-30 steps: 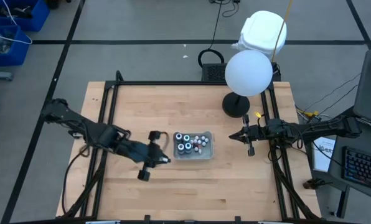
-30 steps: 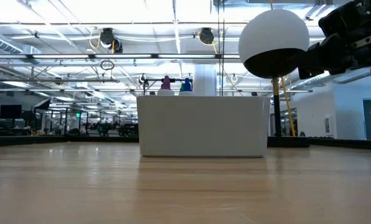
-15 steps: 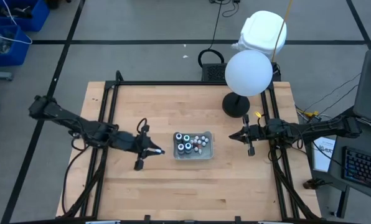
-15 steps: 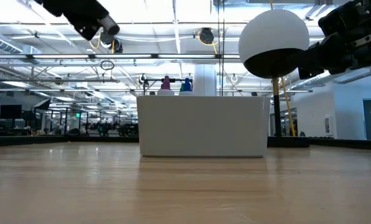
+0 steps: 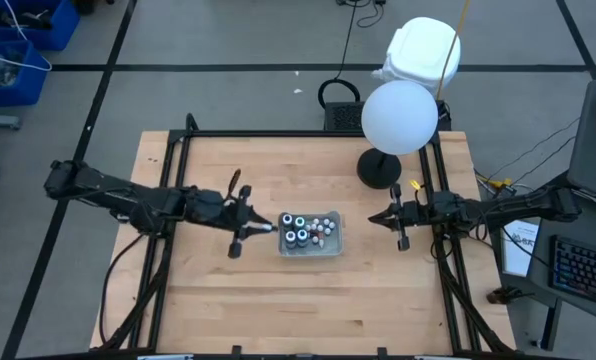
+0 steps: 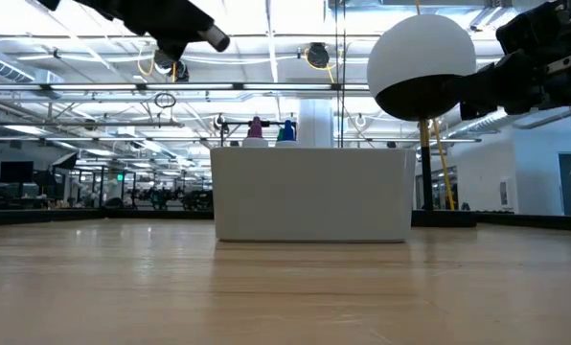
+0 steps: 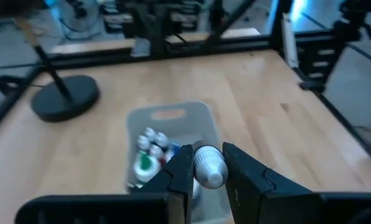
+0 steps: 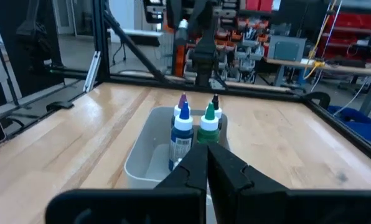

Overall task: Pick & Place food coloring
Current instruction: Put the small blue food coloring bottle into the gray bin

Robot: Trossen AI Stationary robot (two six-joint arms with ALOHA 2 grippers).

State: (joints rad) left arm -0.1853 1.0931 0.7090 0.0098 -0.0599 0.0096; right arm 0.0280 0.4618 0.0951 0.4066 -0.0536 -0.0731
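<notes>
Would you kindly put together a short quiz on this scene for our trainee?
1. True or false: the left gripper holds a bottle.
2. Where do the other bottles stand? A) in the grey tray B) on the floor C) on a shelf
3. Fill in: the right gripper is ___ and empty.
Key: 1 true; 2 A; 3 shut.

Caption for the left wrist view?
Left gripper clamps a food coloring bottle near the grey tray.
</notes>
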